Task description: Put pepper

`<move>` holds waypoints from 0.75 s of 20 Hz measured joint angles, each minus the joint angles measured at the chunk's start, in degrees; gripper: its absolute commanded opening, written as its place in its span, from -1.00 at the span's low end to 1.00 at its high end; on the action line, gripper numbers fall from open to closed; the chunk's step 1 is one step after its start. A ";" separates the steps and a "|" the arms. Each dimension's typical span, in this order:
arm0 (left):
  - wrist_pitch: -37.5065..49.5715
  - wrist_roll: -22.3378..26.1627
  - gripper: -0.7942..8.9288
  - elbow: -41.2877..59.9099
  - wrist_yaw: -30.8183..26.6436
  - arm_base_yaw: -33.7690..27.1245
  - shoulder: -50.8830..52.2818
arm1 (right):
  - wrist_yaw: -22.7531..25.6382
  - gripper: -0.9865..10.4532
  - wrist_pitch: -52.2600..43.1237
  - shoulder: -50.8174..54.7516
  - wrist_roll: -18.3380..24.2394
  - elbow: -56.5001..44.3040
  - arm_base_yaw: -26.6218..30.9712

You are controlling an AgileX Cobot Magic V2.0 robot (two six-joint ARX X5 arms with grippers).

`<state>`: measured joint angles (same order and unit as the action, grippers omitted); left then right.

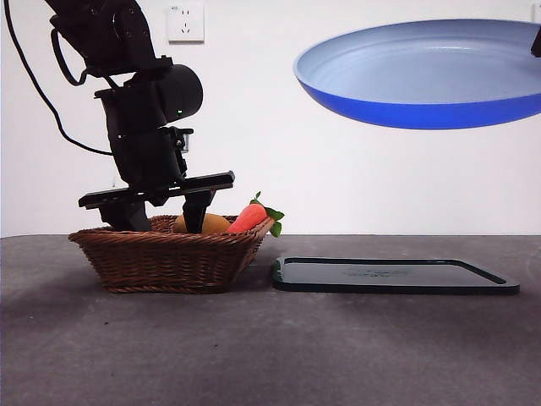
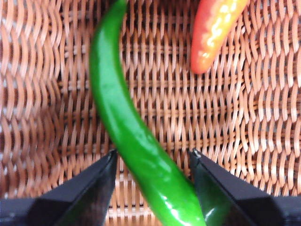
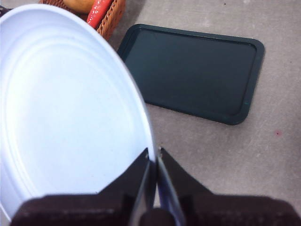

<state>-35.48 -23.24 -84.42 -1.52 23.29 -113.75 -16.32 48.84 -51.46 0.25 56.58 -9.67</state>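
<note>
My left gripper (image 2: 153,157) is down in the basket (image 1: 169,258), jaws wide either side of the pepper (image 2: 127,127); my right gripper (image 3: 154,155) pinches the plate's (image 3: 66,108) rim.

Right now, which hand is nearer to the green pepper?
Left. The left hand is down in the basket, open around the pepper. The right hand holds the blue plate high above the dark tray.

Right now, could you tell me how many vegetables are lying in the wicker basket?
3. The pepper lies on the basket floor between the left gripper's open jaws; the carrot leans on the rim; the potato sits beside it. More may be hidden.
</note>
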 measured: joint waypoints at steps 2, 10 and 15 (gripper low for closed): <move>-0.48 -0.46 -0.48 0.00 0.00 0.00 0.00 | 0.00 -0.82 0.00 0.00 0.00 0.00 0.00; -0.44 -4.42 -0.64 0.00 0.63 0.00 0.00 | 0.00 -0.82 0.00 0.00 0.02 0.00 0.00; -0.02 -5.42 -0.69 0.00 3.45 0.00 0.00 | 0.02 -0.82 0.00 0.00 0.13 0.00 0.00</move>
<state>-35.51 -28.67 -84.42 1.93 23.29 -113.75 -16.29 48.84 -51.46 0.38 56.58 -9.67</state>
